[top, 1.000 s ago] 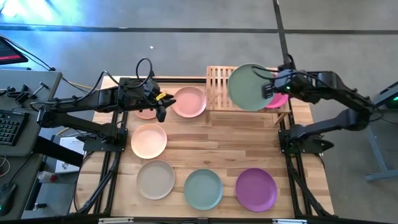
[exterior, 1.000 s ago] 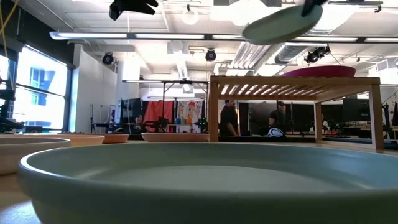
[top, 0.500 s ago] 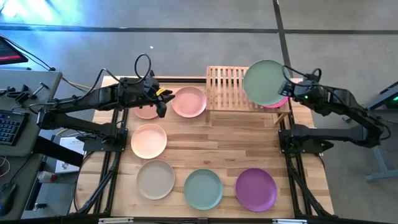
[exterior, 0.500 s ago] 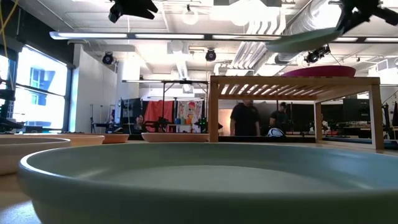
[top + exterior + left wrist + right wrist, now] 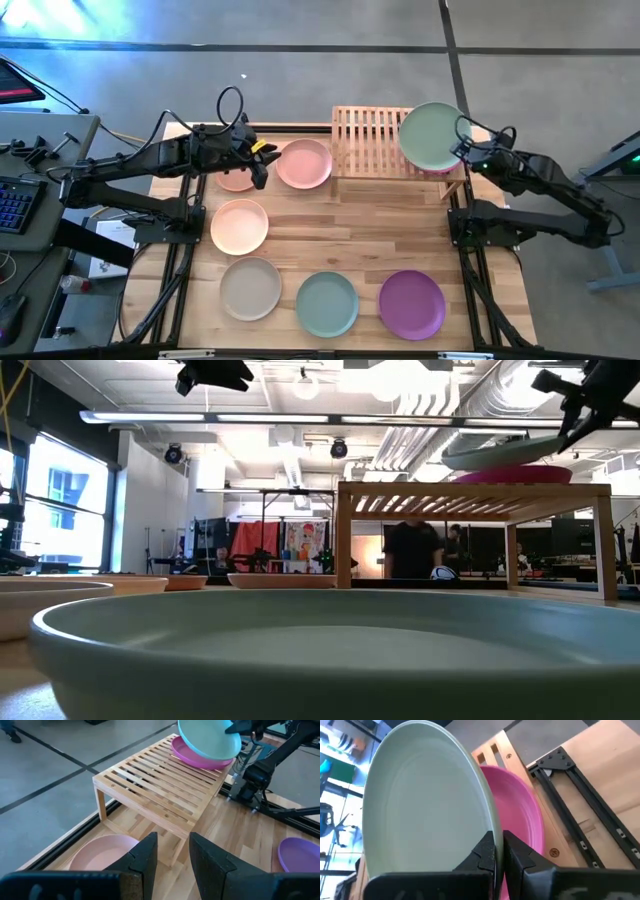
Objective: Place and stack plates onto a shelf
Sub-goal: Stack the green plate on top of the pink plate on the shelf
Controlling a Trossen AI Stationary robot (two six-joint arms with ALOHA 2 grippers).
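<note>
My right gripper (image 5: 462, 150) is shut on a mint green plate (image 5: 432, 137), which hangs over a magenta plate (image 5: 447, 167) lying on the right end of the slatted shelf (image 5: 372, 140). In the low view the green plate (image 5: 500, 453) is tilted just above the magenta plate (image 5: 515, 475). My left gripper (image 5: 258, 165) hovers open near the table's far-left corner, beside a pink plate (image 5: 304, 163) and over a smaller-looking pink plate (image 5: 233, 183). Peach (image 5: 239, 226), beige (image 5: 250, 288), teal (image 5: 327, 303) and purple (image 5: 411, 304) plates lie flat on the table. My right gripper (image 5: 498, 851) pinches the green plate's rim (image 5: 492, 827) on its right-hand edge, one finger on the upper face and one underneath. The fingers come from the table's right side. The plate is tilted, held edge higher; whether its low edge touches the magenta plate I cannot tell.
The shelf's left half (image 5: 150, 785) is bare slats. The right arm's base (image 5: 490, 222) stands just nearer than the shelf's right end. A black frame rail (image 5: 580, 785) runs along the table's edge. People stand in the room beyond the table (image 5: 415, 550).
My right gripper has carried the green plate toward the table's right edge and down, from high over the shelf's middle to just above the magenta plate. The plate has flattened from a steeper tilt. The left arm has kept still.
</note>
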